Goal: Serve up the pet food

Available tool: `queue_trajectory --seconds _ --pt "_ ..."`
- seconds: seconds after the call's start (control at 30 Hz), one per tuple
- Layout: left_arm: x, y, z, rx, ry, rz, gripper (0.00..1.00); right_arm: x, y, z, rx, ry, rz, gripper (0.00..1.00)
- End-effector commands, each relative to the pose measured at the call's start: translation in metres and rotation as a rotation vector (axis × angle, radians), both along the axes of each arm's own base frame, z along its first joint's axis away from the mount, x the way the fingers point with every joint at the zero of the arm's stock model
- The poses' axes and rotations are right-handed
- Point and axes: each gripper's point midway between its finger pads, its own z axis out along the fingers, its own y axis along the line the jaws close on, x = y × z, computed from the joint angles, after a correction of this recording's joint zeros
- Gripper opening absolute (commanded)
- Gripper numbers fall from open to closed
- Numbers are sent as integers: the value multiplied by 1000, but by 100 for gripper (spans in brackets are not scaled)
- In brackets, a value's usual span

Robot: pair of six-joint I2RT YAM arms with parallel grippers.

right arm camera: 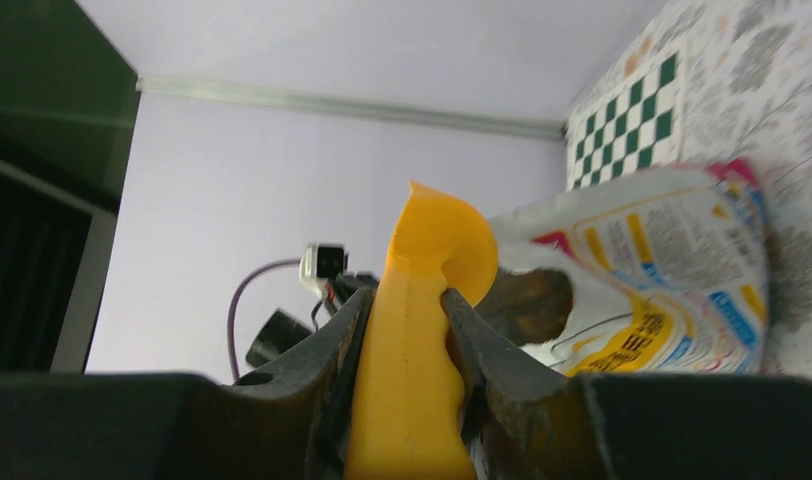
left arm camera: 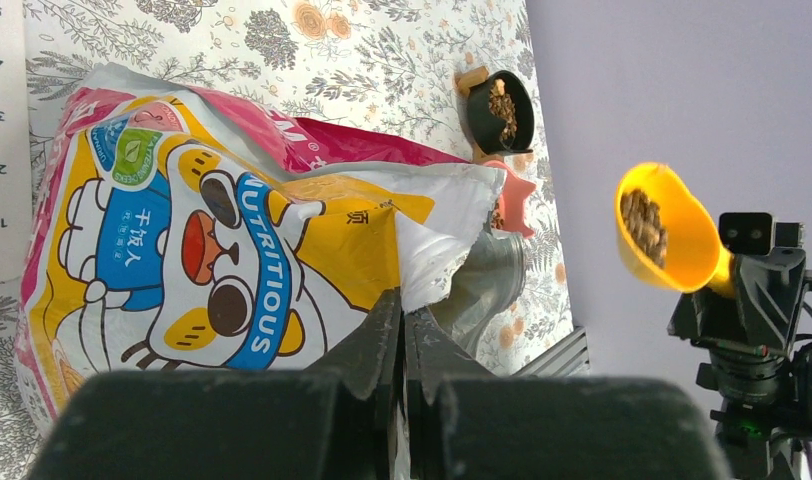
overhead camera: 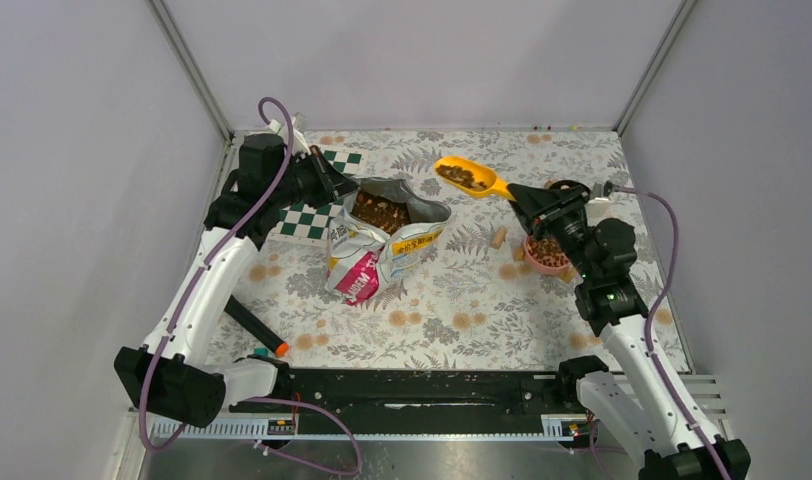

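Kibble (overhead camera: 463, 177) (brown, seemingly dry) fills scoop (overhead camera: 492, 185).

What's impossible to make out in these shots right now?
- Top view: pink bowl partly covered by the right arm; that part hidden.
- Right wrist view: scoop seen from behind; its kibble hidden there.
- Left wrist view: bag front hides its contents.

Floral table cover (overhead camera: 452, 300); green-white checkerboard (overhead camera: 304, 222) far left, partly hidden; black stick, orange tip (overhead camera: 253, 326), perhaps marker, near left; tan cork-like piece (overhead camera: 499, 237) right of centre.
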Motion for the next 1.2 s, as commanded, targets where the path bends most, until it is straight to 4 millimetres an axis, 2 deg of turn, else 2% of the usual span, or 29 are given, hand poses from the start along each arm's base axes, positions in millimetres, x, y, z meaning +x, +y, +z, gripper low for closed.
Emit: queue_trajectory --seconds 0.0,0.13,0.3,0.57,0.77,1.03,1.17 --pt "-8 -2 49 -22 -174 -45 0 8 -36 16 -12 -24 -111 0" --pt "-5 4 43 28 -186 -29 0 17 -66 -1 -31 8 -175 0" --pt "-5 10 34 66 -189 -14 0 25 -106 -37 -62 68 -274 0" --pt "-7 11 16 97 -159 -28 0 26 -166 -77 -156 142 -432 0" --pt "-9 14 10 127 -165 -30 0 23 -190 -105 -277 222 -498 0" --pt "-9 17 -7 165 -147 -38 0 19 -211 -123 -362 275 -579 0" --pt "-10 18 -6 166 -150 -36 0 18 -222 -133 -396 306 -621 0"
